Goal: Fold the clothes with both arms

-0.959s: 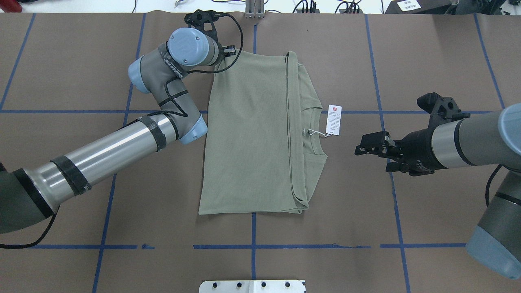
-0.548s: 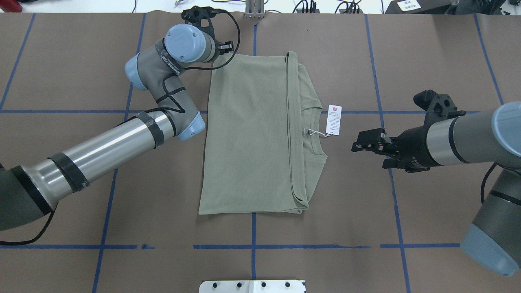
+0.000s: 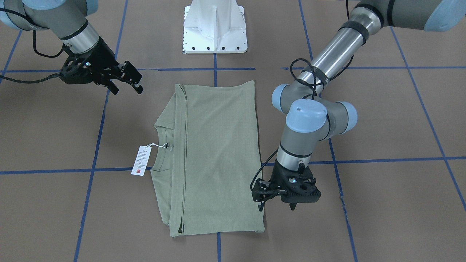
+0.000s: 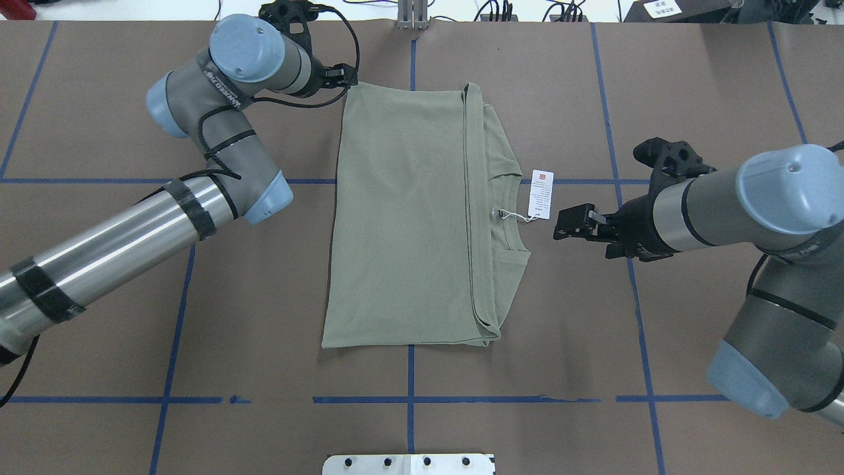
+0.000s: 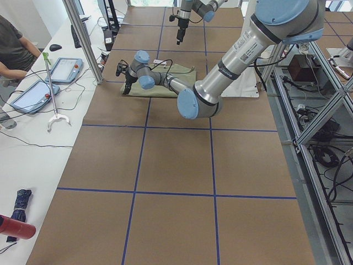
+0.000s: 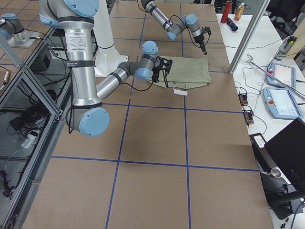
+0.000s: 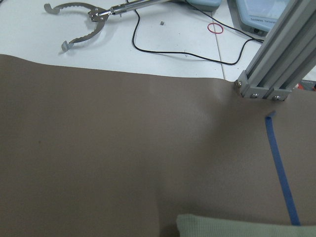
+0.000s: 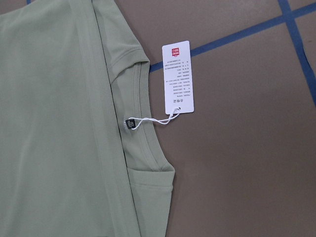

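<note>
Seen from above, the sage-green knit long-sleeved shirt lies folded into a flat oblong mid-way across the brown paper-covered table, with its neck and white card hang tag at 3 o'clock. My left gripper hovers unclenched and empty just off the 11 o'clock corner. My right gripper, likewise spread and holding nothing, sits just past the tag at 3 o'clock. As I judge it, my right fingers could nip the tag or its string instead of cloth, or catch only the top layer. If I lift unevenly on the two sides, the fold would skew.
</note>
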### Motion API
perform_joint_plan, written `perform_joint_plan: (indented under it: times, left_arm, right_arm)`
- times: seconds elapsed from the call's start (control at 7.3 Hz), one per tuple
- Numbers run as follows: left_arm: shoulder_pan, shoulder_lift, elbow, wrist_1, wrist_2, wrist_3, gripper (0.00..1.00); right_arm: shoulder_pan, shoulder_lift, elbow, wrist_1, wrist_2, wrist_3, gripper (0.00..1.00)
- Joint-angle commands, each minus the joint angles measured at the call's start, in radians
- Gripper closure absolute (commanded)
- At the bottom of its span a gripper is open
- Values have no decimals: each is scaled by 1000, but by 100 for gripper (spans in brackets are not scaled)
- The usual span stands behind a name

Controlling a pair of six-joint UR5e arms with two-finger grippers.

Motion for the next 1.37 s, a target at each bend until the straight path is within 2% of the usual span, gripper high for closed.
perform_joint_plan:
  times: [0.0,0.14,0.27,0.41,0.55,0.68,1.23]
  left_arm:
    - [0,140,-362,257,-45,34,0]
    - [4,194,-520,379,-82,34,0]
    - [15,238,-647,459,-97,34,0]
    - [38,275,-731,499,-99,32,0]
    - [55,308,-773,503,-112,22,0]
    - [66,312,-787,503,-117,18,0]
    - [93,328,-789,501,-117,-14,0]
  right_arm:
    - [-19,193,-86,-244,-9,-138,0]
    - [-40,241,-127,-280,-29,-224,0]
    - [-71,306,-206,-280,-46,-267,0]
    - [-103,372,-294,-280,-58,-278,0]
    - [-143,396,-336,-282,-92,-315,0]
    - [-186,398,-336,-321,-121,-370,0]
    - [-248,408,-324,-450,-120,-390,0]
